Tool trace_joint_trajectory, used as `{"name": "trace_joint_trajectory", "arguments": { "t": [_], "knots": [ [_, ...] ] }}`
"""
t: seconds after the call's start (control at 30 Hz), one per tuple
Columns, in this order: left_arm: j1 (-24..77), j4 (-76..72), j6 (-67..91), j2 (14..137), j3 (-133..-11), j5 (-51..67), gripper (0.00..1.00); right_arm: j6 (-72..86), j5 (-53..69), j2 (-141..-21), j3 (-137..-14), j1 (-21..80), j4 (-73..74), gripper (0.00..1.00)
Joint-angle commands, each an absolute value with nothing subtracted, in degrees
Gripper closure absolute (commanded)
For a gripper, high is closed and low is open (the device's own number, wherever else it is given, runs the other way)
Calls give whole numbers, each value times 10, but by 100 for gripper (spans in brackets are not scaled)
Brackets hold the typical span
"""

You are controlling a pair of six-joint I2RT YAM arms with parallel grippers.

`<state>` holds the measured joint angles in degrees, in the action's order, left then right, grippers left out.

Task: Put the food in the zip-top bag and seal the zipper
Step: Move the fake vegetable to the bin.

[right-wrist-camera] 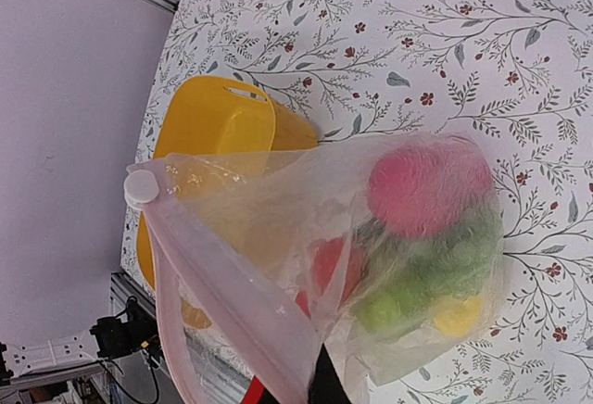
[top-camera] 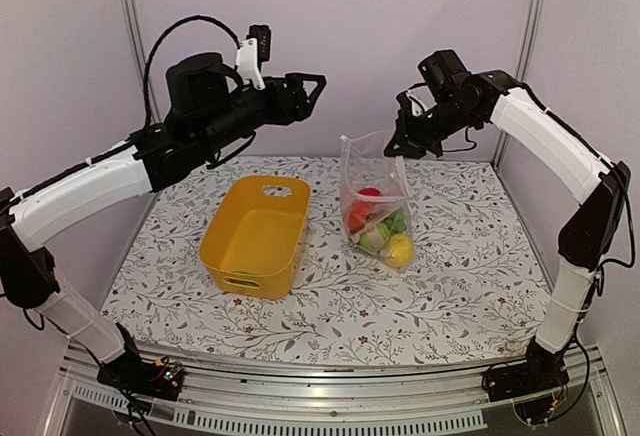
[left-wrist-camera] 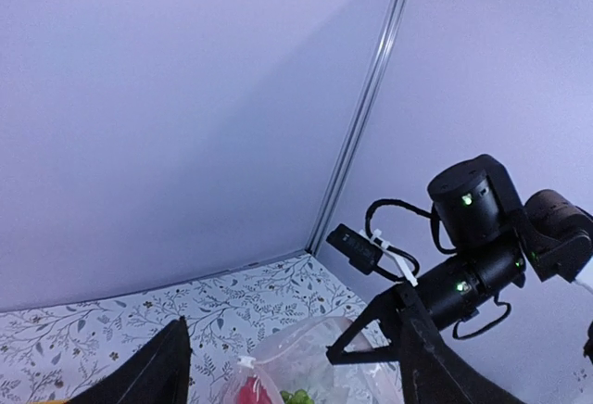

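Note:
The zip-top bag point(top-camera: 375, 196) hangs upright over the table, its bottom resting on the cloth. My right gripper point(top-camera: 402, 148) is shut on its top right corner. The food point(top-camera: 380, 228) lies inside: two red pieces, green pieces and a yellow piece. In the right wrist view the zipper point(right-wrist-camera: 222, 274) runs from my right gripper point(right-wrist-camera: 315, 393) up to a white slider point(right-wrist-camera: 141, 185) at the far end. I cannot tell whether the zipper is closed along its length. My left gripper point(top-camera: 312, 91) stands open and empty, high in the air left of the bag. In its own view the left gripper point(left-wrist-camera: 292, 321) points almost level, with the bag point(left-wrist-camera: 306, 353) at the bottom edge.
A yellow basket point(top-camera: 228, 251) with handle slots stands left of the bag, under my left arm. The floral cloth point(top-camera: 470, 276) covers the table. Walls and metal posts close in the back and sides.

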<state>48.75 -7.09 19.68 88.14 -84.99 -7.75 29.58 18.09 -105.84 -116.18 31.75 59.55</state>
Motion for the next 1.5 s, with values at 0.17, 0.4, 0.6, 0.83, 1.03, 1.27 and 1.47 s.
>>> {"name": "trace_joint_trajectory", "arguments": {
  "t": [0.17,0.4,0.6,0.83,1.03,1.27,1.47],
  "knots": [
    [463,234,240,773,-760,-177,27,264,109,-1040,-1326,255,635,100],
    [407,395,286,719,-706,-124,26,220,100,-1031,-1251,233,620,100],
    [393,434,267,705,-628,-23,19,223,138,-1027,-1134,274,597,100],
    [382,480,213,785,-643,-7,16,236,169,-1058,-1130,306,603,100],
    [361,569,282,862,-727,-23,21,234,156,-1048,-1121,307,606,100],
    [369,546,505,918,-757,52,25,226,165,-1035,-1108,307,597,100],
    [422,557,646,960,-797,-69,23,217,187,-1024,-1082,306,587,100]
  ]
}}
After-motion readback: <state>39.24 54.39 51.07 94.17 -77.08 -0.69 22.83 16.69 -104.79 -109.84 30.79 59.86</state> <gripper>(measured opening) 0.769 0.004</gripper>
